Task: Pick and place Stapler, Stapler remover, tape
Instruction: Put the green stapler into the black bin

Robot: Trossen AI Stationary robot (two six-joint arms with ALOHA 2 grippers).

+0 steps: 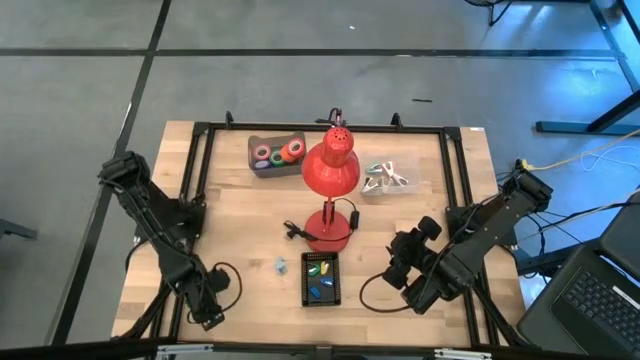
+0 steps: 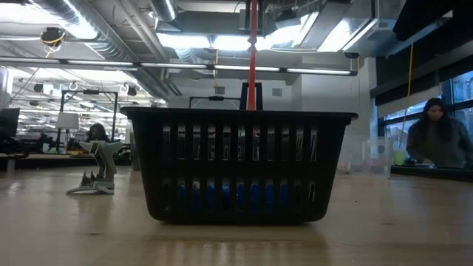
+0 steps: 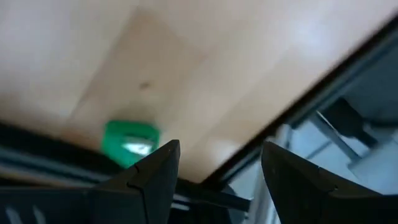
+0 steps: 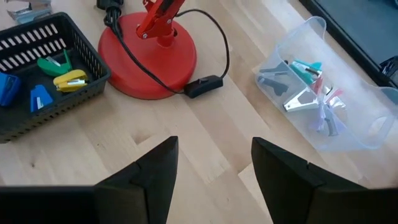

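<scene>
Both grippers about half open, holding nothing: left gripper (image 3: 214, 165) over bare worktop (image 1: 245, 215) left of the lamp (image 1: 331, 180), right gripper (image 4: 211, 162) right of its base.

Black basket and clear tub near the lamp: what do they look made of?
Black basket: likely moulded plastic, matte, with slotted walls. Clear tub: apparently transparent plastic; its contents show through the glossy walls. Table: pale wood look, with visible grain.

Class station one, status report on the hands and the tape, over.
Left hand and right hand open, empty. Tape untouched in far tray. Red lamp between.
</scene>
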